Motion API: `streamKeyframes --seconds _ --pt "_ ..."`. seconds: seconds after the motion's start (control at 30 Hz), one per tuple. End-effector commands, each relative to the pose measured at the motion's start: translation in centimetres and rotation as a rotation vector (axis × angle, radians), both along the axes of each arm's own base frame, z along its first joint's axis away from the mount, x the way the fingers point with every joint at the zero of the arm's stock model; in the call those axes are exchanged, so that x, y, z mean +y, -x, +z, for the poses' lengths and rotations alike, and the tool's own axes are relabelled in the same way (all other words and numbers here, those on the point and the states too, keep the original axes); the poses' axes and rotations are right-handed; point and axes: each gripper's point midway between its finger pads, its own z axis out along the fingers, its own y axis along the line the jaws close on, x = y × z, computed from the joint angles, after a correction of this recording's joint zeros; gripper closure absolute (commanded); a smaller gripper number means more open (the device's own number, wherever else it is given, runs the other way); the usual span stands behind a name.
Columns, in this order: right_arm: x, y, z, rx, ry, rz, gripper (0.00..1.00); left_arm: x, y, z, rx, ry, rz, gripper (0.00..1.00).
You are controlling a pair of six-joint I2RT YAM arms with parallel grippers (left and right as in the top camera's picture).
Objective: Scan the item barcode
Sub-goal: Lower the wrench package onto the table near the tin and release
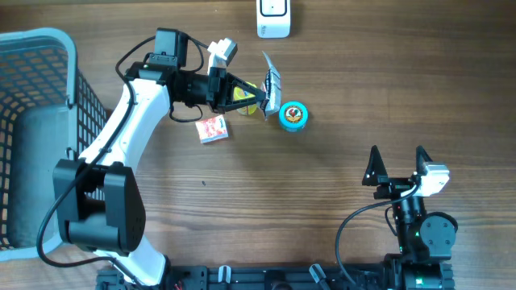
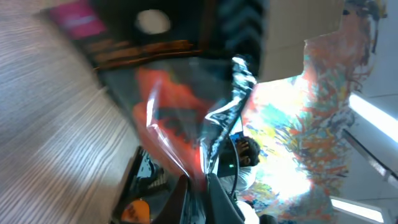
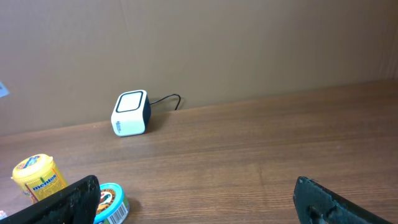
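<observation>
My left gripper (image 1: 256, 97) is shut on a shiny foil snack bag (image 1: 272, 85), holding it on edge above the table. In the left wrist view the bag (image 2: 177, 118) looks crinkled, clear and red-orange, and is pinched between my two dark fingers (image 2: 219, 198). The white barcode scanner (image 1: 274, 18) stands at the table's far edge, beyond the bag and apart from it. It also shows in the right wrist view as a white scanner (image 3: 130, 113) with a dark cable. My right gripper (image 1: 397, 165) rests open near the front right, with nothing between its fingers.
A blue round tin (image 1: 293, 115) lies just right of the bag. A yellow Mentos tub (image 3: 38, 177) sits partly hidden behind the left gripper. A small red and white packet (image 1: 213, 129) lies below the left arm. A blue-grey basket (image 1: 56, 40) fills the left edge.
</observation>
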Motion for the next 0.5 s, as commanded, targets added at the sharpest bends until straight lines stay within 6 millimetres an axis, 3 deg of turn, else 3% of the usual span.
streamKeyframes --seconds 0.0,0.47 --pt "0.0 0.0 0.1 -0.005 -0.008 -0.003 0.0 -0.3 1.1 2.1 -0.02 0.057 -0.034 0.96" --pt "0.0 0.0 0.1 -0.005 -0.008 -0.003 0.0 -0.5 5.4 12.0 -0.46 0.129 -0.075 0.96"
